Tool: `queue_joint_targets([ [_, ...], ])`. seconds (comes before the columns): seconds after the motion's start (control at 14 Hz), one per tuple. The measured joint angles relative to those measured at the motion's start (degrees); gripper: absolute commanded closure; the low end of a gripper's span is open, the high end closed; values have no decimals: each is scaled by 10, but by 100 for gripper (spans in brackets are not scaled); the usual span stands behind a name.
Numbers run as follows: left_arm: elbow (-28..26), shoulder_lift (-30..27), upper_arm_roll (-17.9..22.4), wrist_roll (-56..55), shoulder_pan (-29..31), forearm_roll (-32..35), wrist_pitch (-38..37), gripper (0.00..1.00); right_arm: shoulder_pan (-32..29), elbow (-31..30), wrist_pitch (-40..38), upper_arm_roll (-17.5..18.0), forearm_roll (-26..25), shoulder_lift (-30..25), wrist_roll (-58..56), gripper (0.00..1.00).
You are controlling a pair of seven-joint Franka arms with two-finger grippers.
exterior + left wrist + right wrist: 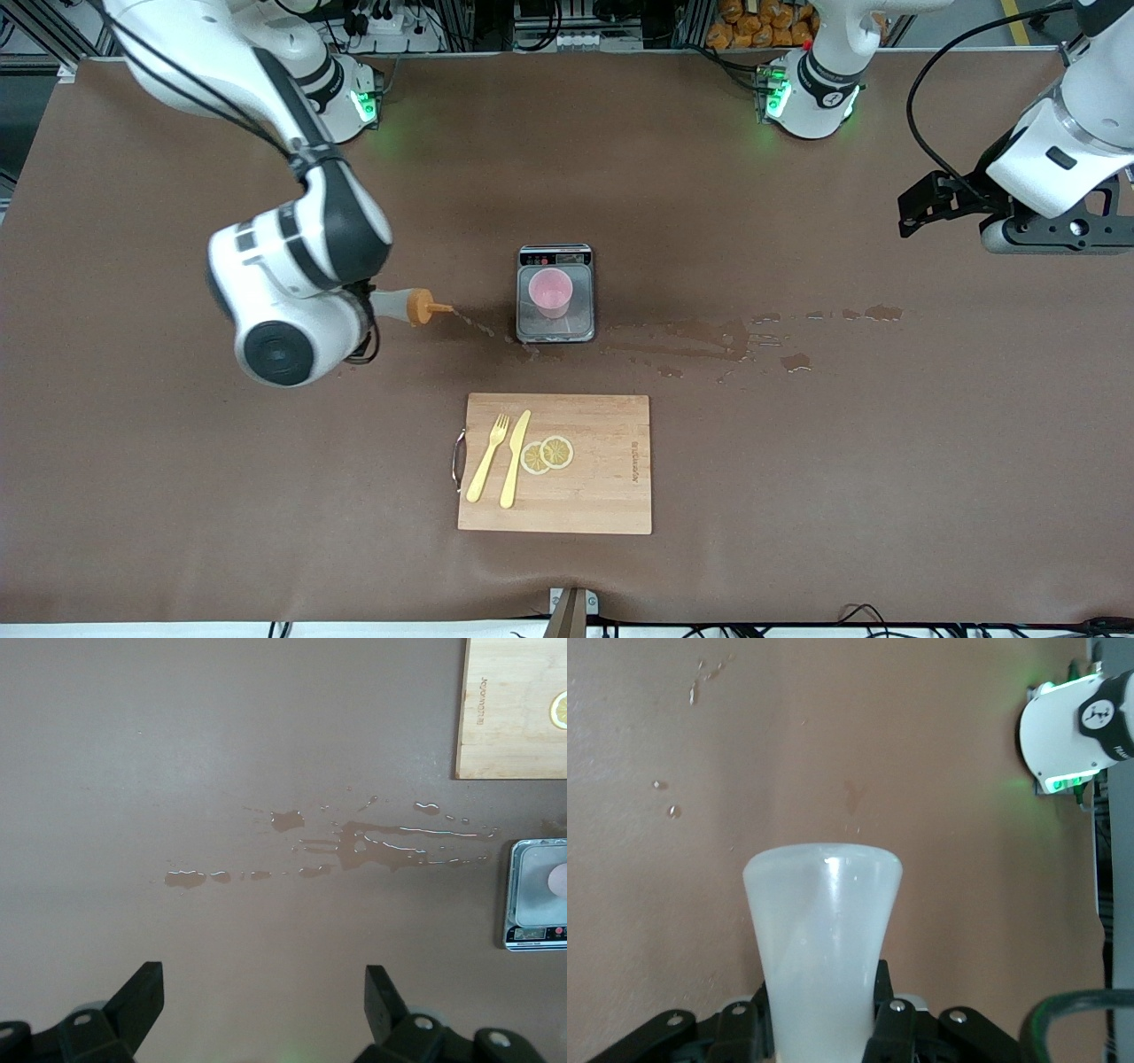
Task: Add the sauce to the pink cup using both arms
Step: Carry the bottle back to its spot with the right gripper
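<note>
My right gripper (365,308) is shut on the sauce bottle (400,306), holding it roughly level above the table, with the orange nozzle pointing toward the scale. In the right wrist view the whitish bottle (822,930) sits between the fingers (893,1028), its nozzle hidden. The pink cup (550,292) stands upright on the scale's steel plate (555,333), apart from the nozzle tip. My left gripper (911,215) waits open and empty above the table at the left arm's end; it also shows in the left wrist view (263,981). The cup (560,879) and scale (532,904) show at that view's edge.
A wooden cutting board (602,478) with a yellow fork (487,457), a yellow knife (515,459) and lemon slices (547,455) lies nearer to the front camera than the scale. Wet brown spills (709,341) streak the table from the scale toward the left arm's end; drops (474,323) lie between nozzle and scale.
</note>
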Motion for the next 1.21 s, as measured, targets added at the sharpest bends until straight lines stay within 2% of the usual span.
queue_joint_targets([
  [0.21,0,0,0,0,0,0,1,0,-73,0,14,-2,103,-3,-113,59],
  [0.5,0,0,0,0,0,0,1,0,-191,-16,5,-4,201,0,-269,59],
  [0.93,0,2,0,0,1,0,2,0,-283,-48,-1,-4,281,54,-443,59],
  [1.21,0,4,1,0,2,0,5,0,-345,-52,-7,-5,296,101,-549,54],
])
